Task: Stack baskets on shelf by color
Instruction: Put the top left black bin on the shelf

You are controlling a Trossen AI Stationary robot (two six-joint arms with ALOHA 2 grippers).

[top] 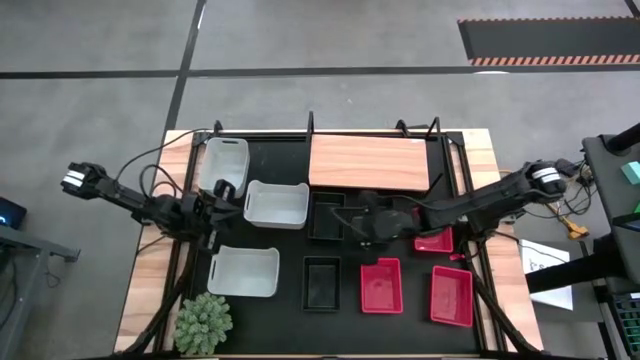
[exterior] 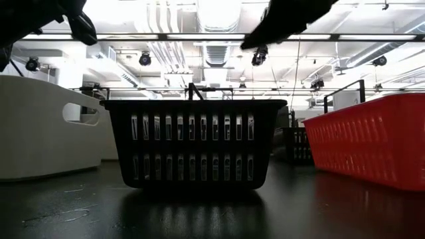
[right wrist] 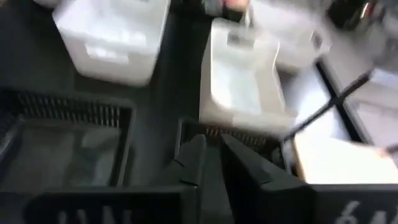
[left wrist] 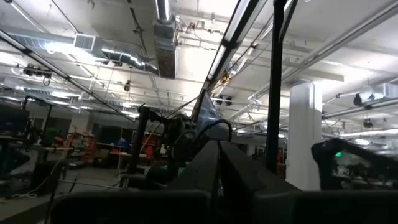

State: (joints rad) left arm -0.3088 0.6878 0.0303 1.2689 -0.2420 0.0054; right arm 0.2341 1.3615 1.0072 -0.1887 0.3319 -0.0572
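Observation:
The light wooden shelf (top: 365, 162) lies at the table's far side. Three white baskets (top: 277, 204) stand left of centre. Three black baskets (top: 322, 282) sit in the middle, and red baskets (top: 381, 285) sit near the right. My right gripper (top: 358, 226) hovers over a far black basket (right wrist: 231, 134), beside the shelf's near edge. It slants down, and its fingers (right wrist: 212, 142) stand slightly apart with nothing between them. My left gripper (top: 222, 200) hangs by the white baskets, shut and empty, pointing up toward the ceiling (left wrist: 219, 149).
A spiky green plant (top: 204, 322) stands at the near left corner. Thin black rods (top: 310, 125) frame the shelf. A third red basket (top: 435, 240) lies partly under my right arm. In the low view a black basket (exterior: 196, 143) stands between a white one (exterior: 46, 126) and a red one (exterior: 372, 143).

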